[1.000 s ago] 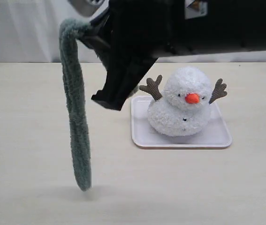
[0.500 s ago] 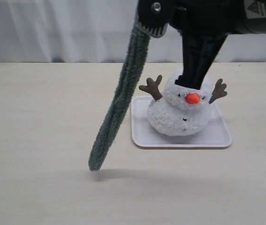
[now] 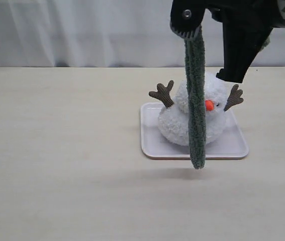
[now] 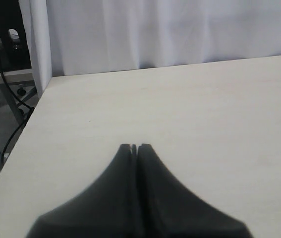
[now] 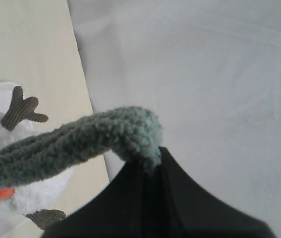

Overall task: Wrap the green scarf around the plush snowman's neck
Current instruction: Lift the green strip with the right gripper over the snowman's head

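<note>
The green scarf hangs from the right tool, clamped tight partway along it (left tool closed, empty).

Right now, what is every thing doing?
tray: flat on the table.
snowman: upright on the tray, neck bare.
scarf: hanging down in front of the snowman, not wrapped.
right fingers: shut on the scarf partway along it.
left fingers: shut, empty.
</note>
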